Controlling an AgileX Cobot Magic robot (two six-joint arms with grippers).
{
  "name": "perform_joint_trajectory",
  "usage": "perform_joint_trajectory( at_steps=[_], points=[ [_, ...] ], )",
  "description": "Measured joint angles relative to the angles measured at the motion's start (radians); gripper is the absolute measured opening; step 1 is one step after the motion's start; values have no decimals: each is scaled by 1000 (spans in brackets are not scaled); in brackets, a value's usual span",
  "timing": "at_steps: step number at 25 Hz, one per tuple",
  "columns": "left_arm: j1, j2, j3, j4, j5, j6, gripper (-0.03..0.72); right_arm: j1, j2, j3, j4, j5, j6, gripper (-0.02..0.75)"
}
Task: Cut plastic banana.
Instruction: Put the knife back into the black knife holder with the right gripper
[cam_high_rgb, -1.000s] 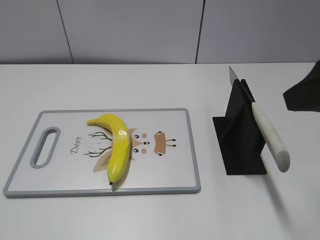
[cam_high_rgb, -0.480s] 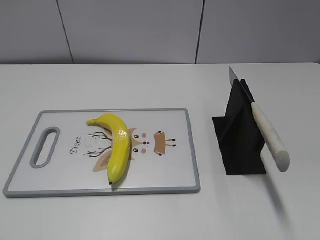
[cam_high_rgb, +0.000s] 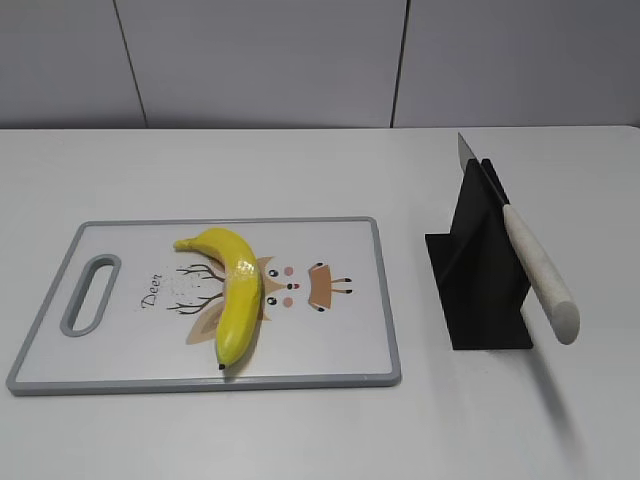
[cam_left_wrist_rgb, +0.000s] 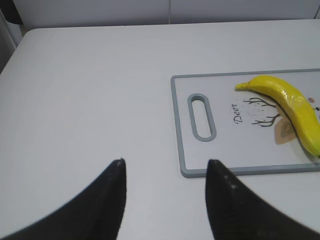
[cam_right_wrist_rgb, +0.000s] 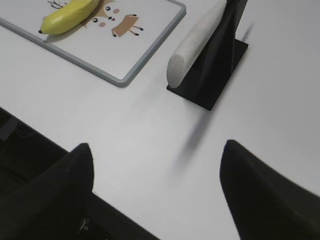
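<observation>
The plastic banana (cam_high_rgb: 232, 287) lies whole on a white cutting board (cam_high_rgb: 340, 345) with a grey rim and a deer drawing. It also shows in the left wrist view (cam_left_wrist_rgb: 292, 104) and the right wrist view (cam_right_wrist_rgb: 67, 16). A knife with a white handle (cam_high_rgb: 540, 278) rests slanted in a black stand (cam_high_rgb: 482, 270), blade tip up; the handle shows in the right wrist view (cam_right_wrist_rgb: 192, 45). My left gripper (cam_left_wrist_rgb: 165, 162) is open and empty, over bare table left of the board. My right gripper (cam_right_wrist_rgb: 157, 147) is open and empty, near the table's front edge, in front of the stand. Neither gripper shows in the exterior view.
The board's handle slot (cam_high_rgb: 88, 293) is at its left end. The table's front edge (cam_right_wrist_rgb: 60, 145) runs under my right gripper. A grey wall (cam_high_rgb: 300, 60) stands behind the white table.
A dark part of the right arm at the right edge of the exterior view one second ago has left that view. The banana, board and knife have not moved.
</observation>
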Motion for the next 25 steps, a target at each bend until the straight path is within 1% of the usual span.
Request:
perform_joint_trajectory(
  at_steps=[6, 17, 19, 20, 25],
  points=[
    [0, 0, 0, 0, -1, 0, 486, 0, -180, 12, 0, 18, -2, 592],
    [0, 0, 0, 0, -2, 0, 481, -9, -190, 12, 3, 17, -3, 592],
    [0, 0, 0, 0, -2, 0, 481, -39, -190, 12, 6, 17, -3, 590],
    [0, 0, 0, 0, -2, 0, 481, -68, -190, 12, 7, 17, -3, 589],
    [0, 0, 0, 0, -2, 0, 481, -242, -190, 12, 8, 17, -3, 585]
  ],
)
